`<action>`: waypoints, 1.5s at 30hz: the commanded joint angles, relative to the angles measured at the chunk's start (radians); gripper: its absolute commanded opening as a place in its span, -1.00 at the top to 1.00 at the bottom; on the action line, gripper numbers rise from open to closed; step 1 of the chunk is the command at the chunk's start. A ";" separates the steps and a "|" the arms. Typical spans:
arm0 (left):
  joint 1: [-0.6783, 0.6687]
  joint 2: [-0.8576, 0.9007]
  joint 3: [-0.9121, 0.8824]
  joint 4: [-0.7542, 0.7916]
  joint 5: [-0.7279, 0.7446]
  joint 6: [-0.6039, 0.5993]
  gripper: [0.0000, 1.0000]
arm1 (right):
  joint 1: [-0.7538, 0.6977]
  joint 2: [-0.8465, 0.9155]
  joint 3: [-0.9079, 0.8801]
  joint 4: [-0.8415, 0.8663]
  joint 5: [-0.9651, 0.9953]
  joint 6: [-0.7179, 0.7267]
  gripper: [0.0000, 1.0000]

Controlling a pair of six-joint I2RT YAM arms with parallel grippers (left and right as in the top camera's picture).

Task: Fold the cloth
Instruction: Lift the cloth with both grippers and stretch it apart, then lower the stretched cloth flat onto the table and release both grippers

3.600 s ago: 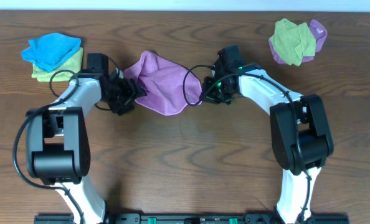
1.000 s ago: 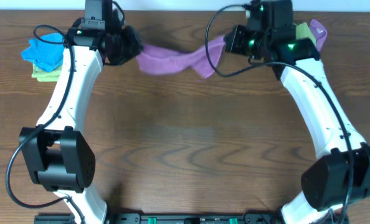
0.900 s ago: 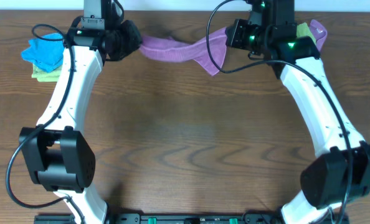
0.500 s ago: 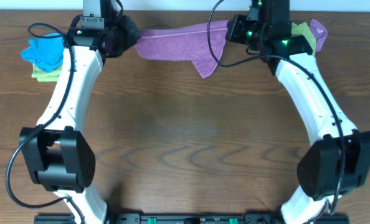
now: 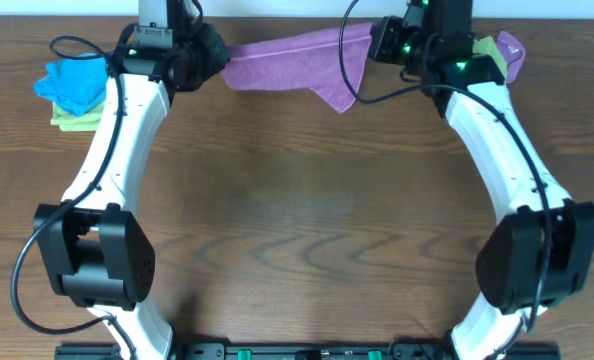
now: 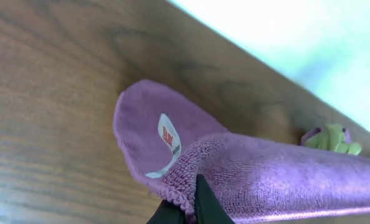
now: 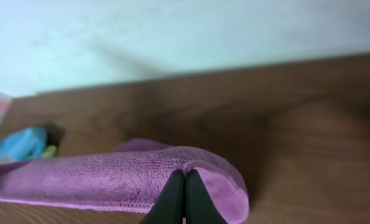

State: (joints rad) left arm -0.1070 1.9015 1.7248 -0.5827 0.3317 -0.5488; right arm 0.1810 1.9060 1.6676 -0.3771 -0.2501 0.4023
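The purple cloth [image 5: 297, 58] hangs stretched above the far edge of the table between both arms, one loose corner drooping toward the middle. My left gripper [image 5: 215, 57] is shut on the cloth's left corner; in the left wrist view the hemmed edge [image 6: 188, 202] sits pinched between the black fingers [image 6: 205, 208], and a white label [image 6: 167, 140] shows on the cloth. My right gripper [image 5: 377, 42] is shut on the right corner. In the right wrist view the cloth [image 7: 110, 180] folds over the closed fingertips [image 7: 185, 186].
A bright blue cloth [image 5: 75, 82] lies on a yellow-green one [image 5: 75, 120] at the far left. A yellow-green cloth over a purple one [image 5: 492, 55] sits at the far right, partly behind the right arm. The wooden table [image 5: 307, 220] stretches toward me.
Both arms have lifted the cloth up and away toward the far edge and pulled it taut. The sagging middle has straightened into a flat band.
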 commanded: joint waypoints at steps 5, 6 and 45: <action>0.002 -0.004 0.021 -0.201 -0.025 0.128 0.88 | 0.011 0.003 0.019 -0.161 -0.040 -0.086 0.97; 0.002 -0.004 0.021 -0.232 -0.025 0.145 0.88 | 0.013 0.003 0.019 -0.182 -0.056 -0.092 0.97; 0.002 -0.004 -0.054 -0.727 -0.031 0.262 0.89 | 0.224 -0.047 0.018 -0.652 0.074 -0.186 0.97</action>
State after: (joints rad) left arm -0.1074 1.9018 1.6730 -1.3010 0.2565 -0.3084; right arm 0.4282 1.8858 1.6726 -1.0412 -0.1829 0.2222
